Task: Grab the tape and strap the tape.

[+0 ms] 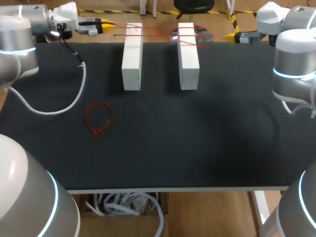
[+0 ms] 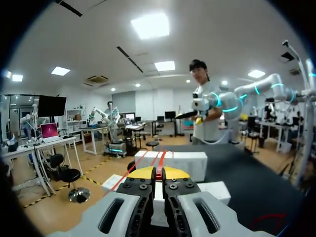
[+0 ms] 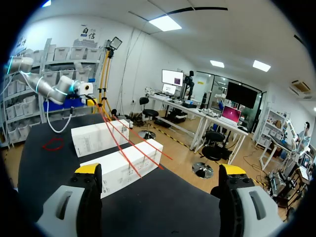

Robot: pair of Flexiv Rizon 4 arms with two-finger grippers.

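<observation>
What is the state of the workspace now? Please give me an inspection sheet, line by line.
surface: black table, no damage seen.
job's things: red straps lie across two white blocks at the far side; a red looped strap lies flat nearer the left arm.
clutter: something glossy at one block's far end, too unclear to name.
pincers: left pincer shut, far left corner; whether it pinches a strap, cannot tell. Right pincer open, holding nothing, far right corner.
cables: white cable from the left arm hangs in a loop over the table.
surroundings: nothing seen reaching over the table.
</observation>
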